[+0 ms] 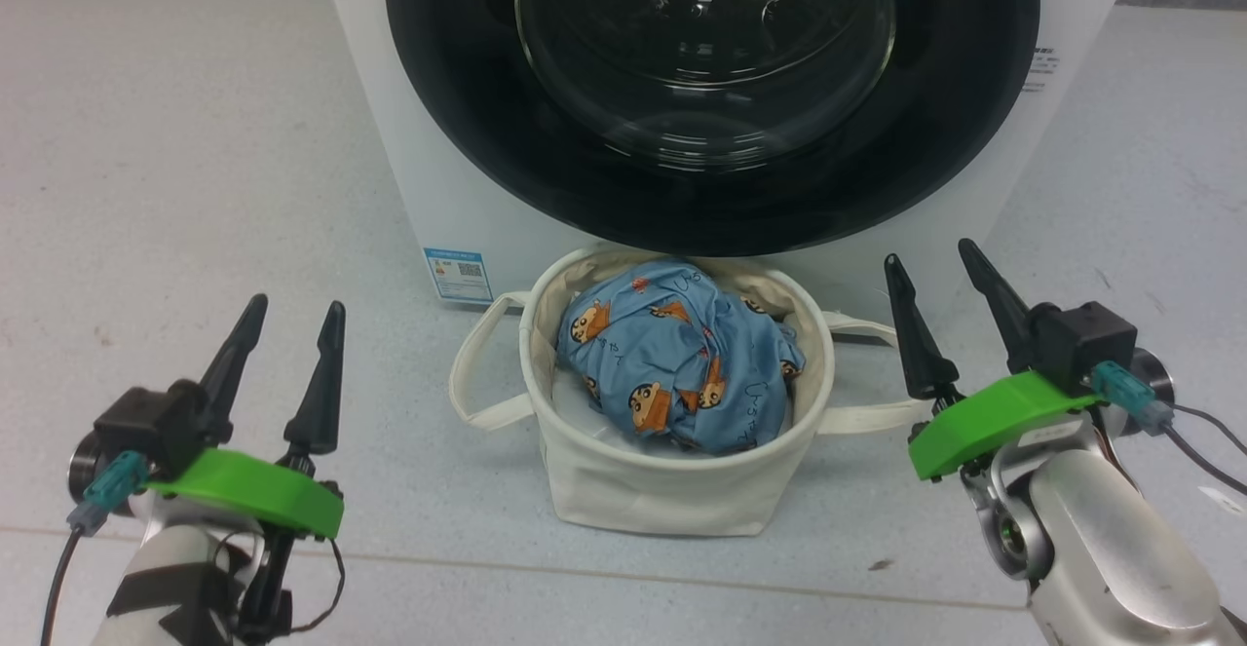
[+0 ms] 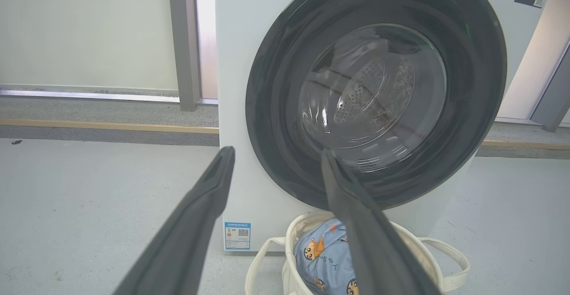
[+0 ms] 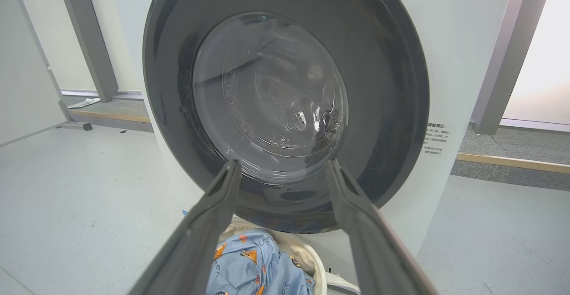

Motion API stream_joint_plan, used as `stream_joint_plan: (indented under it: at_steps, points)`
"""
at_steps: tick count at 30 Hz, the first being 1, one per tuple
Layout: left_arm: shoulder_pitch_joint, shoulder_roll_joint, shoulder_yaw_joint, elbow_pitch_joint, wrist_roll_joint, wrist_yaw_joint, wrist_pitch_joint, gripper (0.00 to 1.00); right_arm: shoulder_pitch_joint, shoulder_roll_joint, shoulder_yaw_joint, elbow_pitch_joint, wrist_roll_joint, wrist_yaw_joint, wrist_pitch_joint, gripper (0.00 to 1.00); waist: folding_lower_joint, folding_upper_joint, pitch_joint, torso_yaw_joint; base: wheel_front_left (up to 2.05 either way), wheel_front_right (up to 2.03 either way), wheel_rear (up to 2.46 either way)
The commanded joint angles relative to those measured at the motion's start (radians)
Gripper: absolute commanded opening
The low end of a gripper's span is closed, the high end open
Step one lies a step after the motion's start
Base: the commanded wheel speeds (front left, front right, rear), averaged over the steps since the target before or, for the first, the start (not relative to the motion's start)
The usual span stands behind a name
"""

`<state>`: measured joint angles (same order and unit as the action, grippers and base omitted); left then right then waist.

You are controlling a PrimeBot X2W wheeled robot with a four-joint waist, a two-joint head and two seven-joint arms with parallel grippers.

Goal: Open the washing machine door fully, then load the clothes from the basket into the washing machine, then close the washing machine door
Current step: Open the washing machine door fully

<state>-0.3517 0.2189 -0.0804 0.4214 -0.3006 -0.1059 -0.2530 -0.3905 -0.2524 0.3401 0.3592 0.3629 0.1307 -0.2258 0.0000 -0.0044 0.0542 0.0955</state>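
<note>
Left gripper point(image 1: 297, 305), right gripper point(image 1: 928, 253) wide and empty, flanking the basket point(image 1: 633, 490); washing machine door point(image 1: 468, 91) behind looks rigid, slick. Likely hook its rim.

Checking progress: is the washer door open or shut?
Looks slightly open: the door stands out from the washer front at its right side.

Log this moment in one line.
washing machine door ajar | clothes in basket | left end effector open, empty | right end effector open, empty
</note>
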Motion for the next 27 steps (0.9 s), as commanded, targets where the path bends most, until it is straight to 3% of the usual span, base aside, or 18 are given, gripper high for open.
stream_joint_plan:
  at_steps: [1,10,27]
  points:
    - [-0.053,0.033,0.036,-0.034,0.008,0.003,-0.008,1.00,-0.021,0.004,0.015,-0.029,0.007,0.000,0.001,1.00,0.0000,0.0000,-0.002,0.000,0.47,0.00,-0.47]
    - [-0.045,0.032,0.026,-0.031,0.012,0.011,-0.008,1.00,-0.018,0.001,0.022,-0.030,0.013,0.000,0.003,1.00,0.0000,0.0000,-0.006,0.000,0.88,0.38,-1.25]
    - [-0.054,0.045,-0.015,-0.025,0.019,0.004,-0.008,1.00,-0.029,0.002,0.021,-0.032,0.014,0.000,0.005,1.00,0.0000,0.0000,0.016,-0.007,1.28,1.13,-2.41]
